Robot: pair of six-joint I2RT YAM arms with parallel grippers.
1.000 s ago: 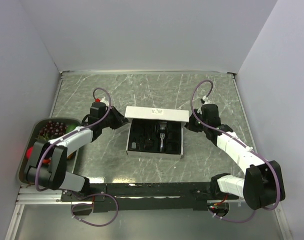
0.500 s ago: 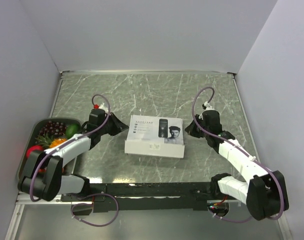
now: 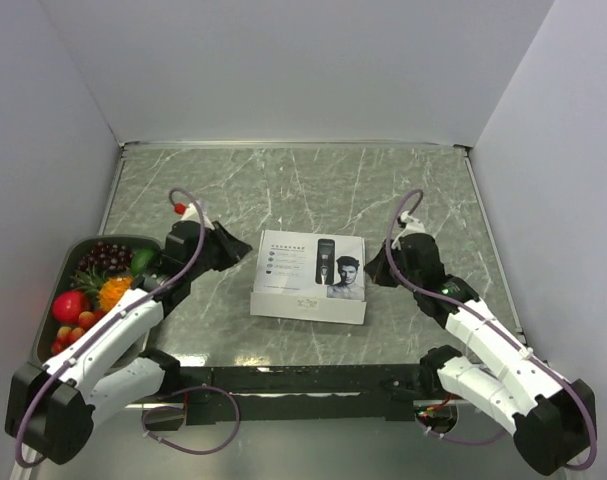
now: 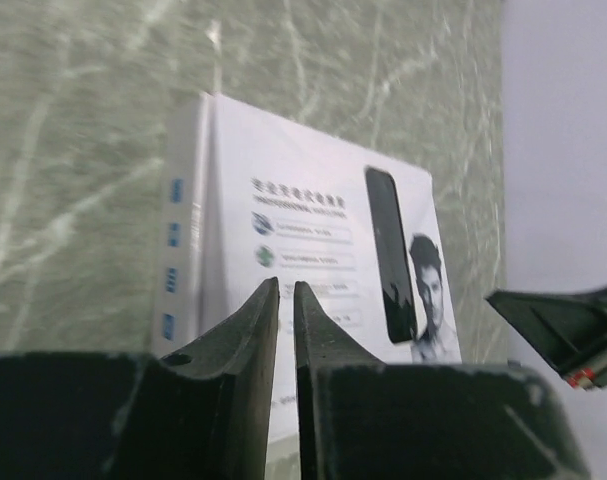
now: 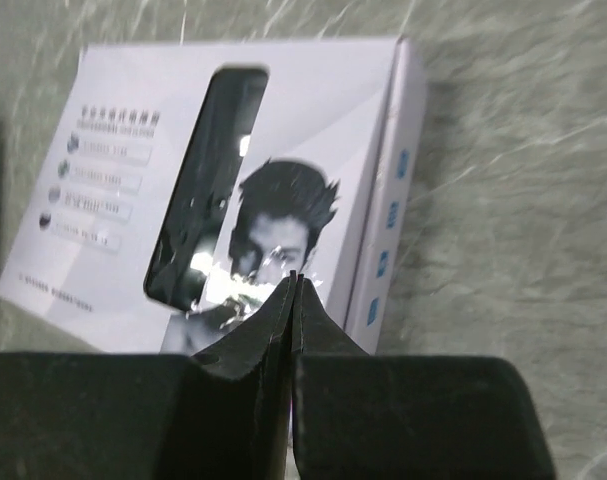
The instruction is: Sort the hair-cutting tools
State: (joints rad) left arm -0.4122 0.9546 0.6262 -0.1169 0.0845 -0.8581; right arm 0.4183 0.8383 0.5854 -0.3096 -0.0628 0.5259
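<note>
A flat white cardboard box [image 3: 308,278] printed with a man's face is seen lying closed on the marble-patterned table [image 3: 313,180], between the two arms. The hair-cutting tools lie inside it, under the lid. The left gripper [image 3: 230,243] is held just off the box's left edge, its fingers [image 4: 248,320] drawn almost together with nothing between them. The right gripper [image 3: 375,268] is held by the right edge, fingers [image 5: 313,320] pressed together and empty. Colourful fruit [image 3: 83,290] is heaped in a tray [image 3: 67,262] at the left.
</note>
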